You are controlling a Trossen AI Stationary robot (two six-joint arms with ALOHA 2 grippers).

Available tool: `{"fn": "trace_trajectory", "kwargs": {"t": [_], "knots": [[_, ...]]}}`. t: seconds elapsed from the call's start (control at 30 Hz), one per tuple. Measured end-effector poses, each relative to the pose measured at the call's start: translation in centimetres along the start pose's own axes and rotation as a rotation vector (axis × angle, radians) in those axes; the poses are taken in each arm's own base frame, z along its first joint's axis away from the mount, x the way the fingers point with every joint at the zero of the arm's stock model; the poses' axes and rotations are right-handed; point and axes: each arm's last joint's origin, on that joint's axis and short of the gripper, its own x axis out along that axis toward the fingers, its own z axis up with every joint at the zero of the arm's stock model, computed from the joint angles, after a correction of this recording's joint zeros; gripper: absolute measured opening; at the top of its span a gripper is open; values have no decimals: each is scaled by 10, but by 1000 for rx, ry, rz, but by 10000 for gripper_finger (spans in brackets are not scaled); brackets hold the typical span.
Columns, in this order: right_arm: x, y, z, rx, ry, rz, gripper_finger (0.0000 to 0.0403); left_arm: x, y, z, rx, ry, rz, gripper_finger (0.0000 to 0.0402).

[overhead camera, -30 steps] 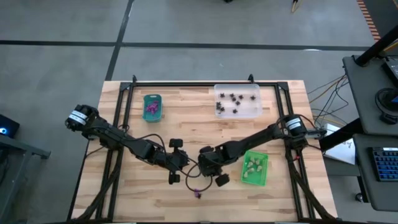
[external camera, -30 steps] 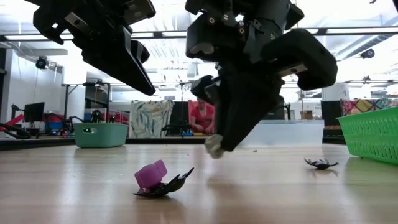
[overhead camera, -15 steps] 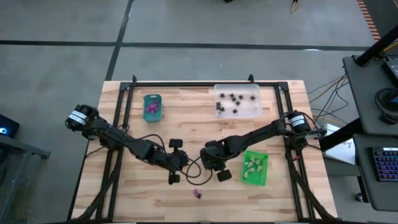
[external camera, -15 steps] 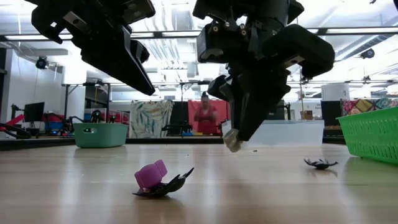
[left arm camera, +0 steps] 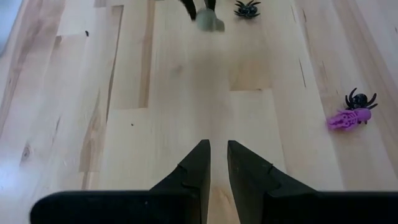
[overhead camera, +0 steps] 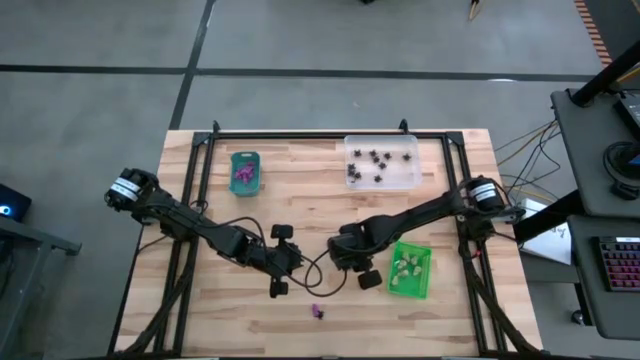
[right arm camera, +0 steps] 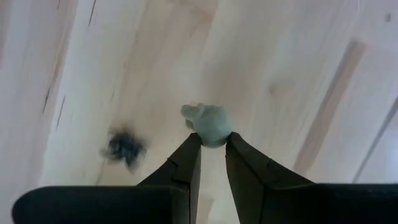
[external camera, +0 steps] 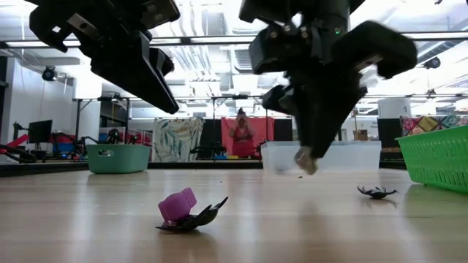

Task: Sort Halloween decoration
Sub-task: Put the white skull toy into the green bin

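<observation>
— Swung toward the bright green tray [overhead camera: 411,271] since a second ago, right end effector [right arm camera: 212,138] clamped on a pale cream-green trinket [right arm camera: 208,123], carried clear of the counter [overhead camera: 300,190]. Moved from near the purple piece to a spot still short of the tray.

— And the left end effector [left arm camera: 218,157]?

— Hovering above bare wood near the middle, fingers nearly together, holding nothing.

— Where does the rest of the Halloween decoration lie?

— Purple trinket [external camera: 178,205] on the counter, touching a black spider [external camera: 201,217]; another black spider [external camera: 376,192] lying loose farther off. Purple pieces in the teal tray [overhead camera: 245,172], black ones in the clear tray [overhead camera: 382,162], pale ones in the bright green tray.

— Handling?

— Likely feather-light, hard plastic, smooth enough to slip or flick away under a pinch. Probably best taken across the bulkiest part of the body, as with the pale piece now, pinched at its lower side between the fingertips. Spider legs look thin and springy, poor places to grip.

— Anything hard to make out?

— Exact shape of the pale trinket, blurred in the low view. Whether purple piece and spider merely touch or are tangled, impossible to tell. Trinkets in the trays too small from above to count. Beyond the counter, a person in red, indistinct.
</observation>
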Motion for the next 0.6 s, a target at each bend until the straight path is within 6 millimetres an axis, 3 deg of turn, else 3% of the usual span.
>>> {"fn": "trace_trajectory", "kwargs": {"t": [0.3,0.47,0.6], "knots": [[-59,11,-24,115,27,3,63,0,0,0,-8,-1,-1,38],[-88,22,-55,258,58,2,63,0,-1,0,-11,-1,-1,38],[-92,32,-86,378,91,-1,63,0,-1,0,-11,-1,-1,38]]}}
